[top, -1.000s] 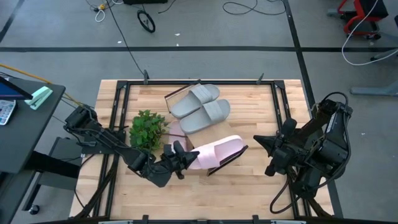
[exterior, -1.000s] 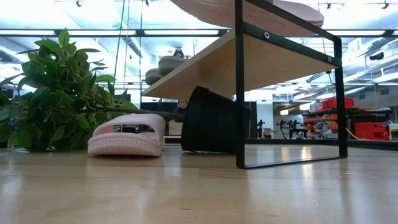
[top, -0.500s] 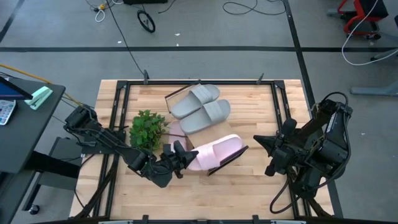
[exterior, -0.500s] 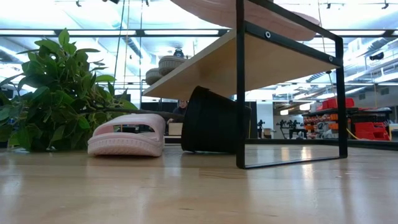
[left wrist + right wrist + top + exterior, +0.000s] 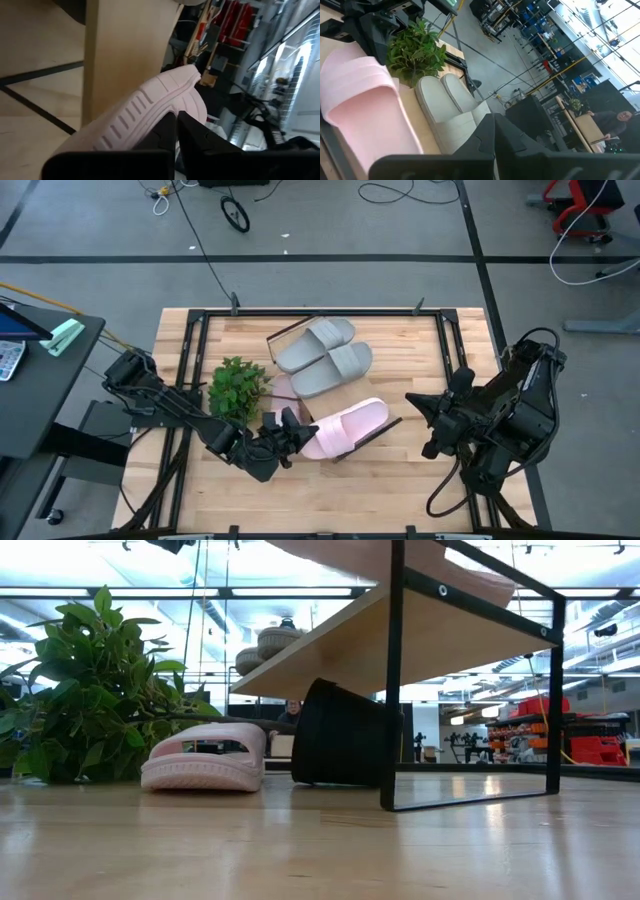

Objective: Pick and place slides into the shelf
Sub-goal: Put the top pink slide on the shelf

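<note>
**Pink slide held at the shelf's near end**

The left end effector (image 5: 293,432) pinches the toe of a pink slide (image 5: 345,427) lying on the shelf (image 5: 392,424), beside two grey slides (image 5: 325,356). Another pink slide (image 5: 205,757) sits on the tabletop (image 5: 420,465) by the plant (image 5: 236,387). The right end effector (image 5: 413,401), fingers pressed together, waits at the right.

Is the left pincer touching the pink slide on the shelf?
Touching. In the left wrist view, the left pincer is pinched on the pink slide's edge; the high view shows it at the slide's end on the shelf.
</note>
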